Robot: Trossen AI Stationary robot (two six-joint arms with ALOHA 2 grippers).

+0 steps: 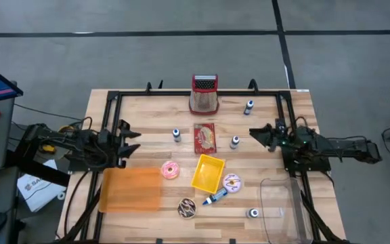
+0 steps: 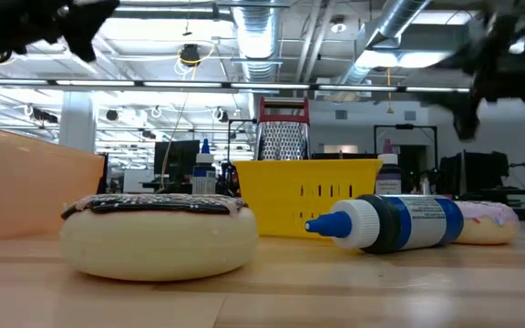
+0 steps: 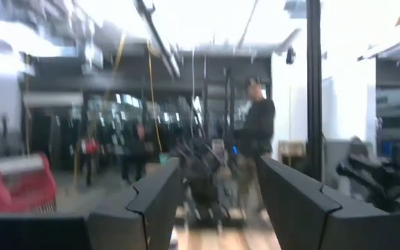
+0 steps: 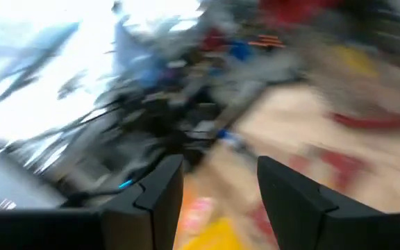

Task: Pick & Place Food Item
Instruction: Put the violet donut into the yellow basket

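High view: the left pincer [image 1: 128, 144] is moving, released, at the desk's [image 1: 147, 108] left edge, the right pincer [image 1: 261, 135] apparently released too, near the right edge.

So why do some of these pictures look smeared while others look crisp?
Right wrist view: heavily streaked; only the right claw reads clearly. Left wrist view: softer smear across the room, left claw sharp. Low view: chocolate donut crisp, bright ceiling lights glaring. High view: evenly lit and sharp.
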